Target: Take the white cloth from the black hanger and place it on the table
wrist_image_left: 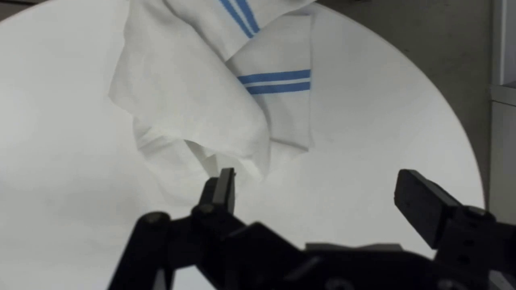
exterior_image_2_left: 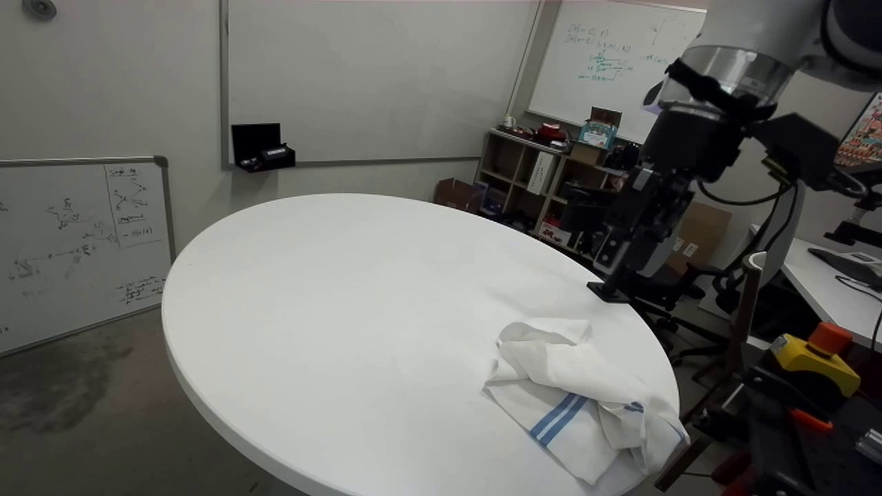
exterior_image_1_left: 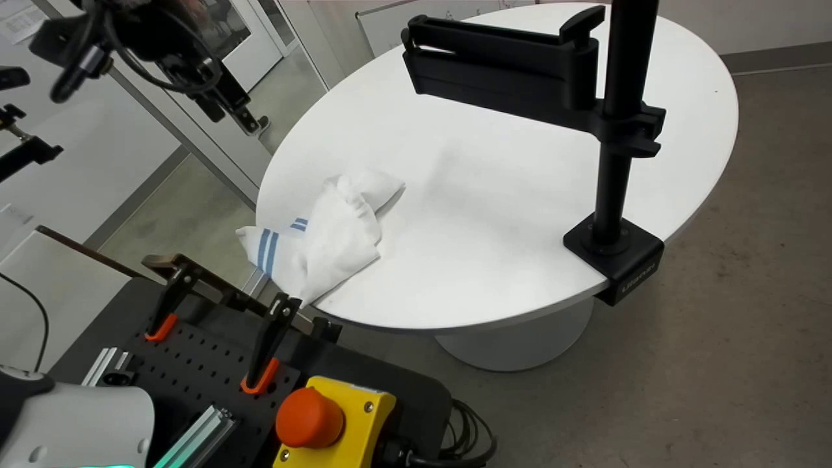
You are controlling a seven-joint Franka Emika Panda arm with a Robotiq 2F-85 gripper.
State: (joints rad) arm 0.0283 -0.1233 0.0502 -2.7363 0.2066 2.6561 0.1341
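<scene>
The white cloth (exterior_image_1_left: 341, 234) lies crumpled on the round white table (exterior_image_1_left: 494, 214), reaching the table's edge. Its blue stripes show; it is also in the exterior view (exterior_image_2_left: 565, 372) and the wrist view (wrist_image_left: 185, 88). The black hanger (exterior_image_1_left: 494, 71) is clamped at the table's edge with its flat arm bare. Its base (exterior_image_2_left: 608, 292) shows in an exterior view, the rest mostly hidden behind the gripper. My gripper (wrist_image_left: 316, 181) is open and empty above the table, apart from the cloth. It also shows in both exterior views (exterior_image_1_left: 231, 116) (exterior_image_2_left: 626, 260).
A black bench (exterior_image_1_left: 364, 364) beside the table holds clamps (exterior_image_1_left: 266, 344) and a yellow box with a red emergency button (exterior_image_1_left: 309, 416). Shelves (exterior_image_2_left: 530, 179) and whiteboards (exterior_image_2_left: 379, 76) stand behind the table. A glass door (exterior_image_1_left: 240, 39) is in the background.
</scene>
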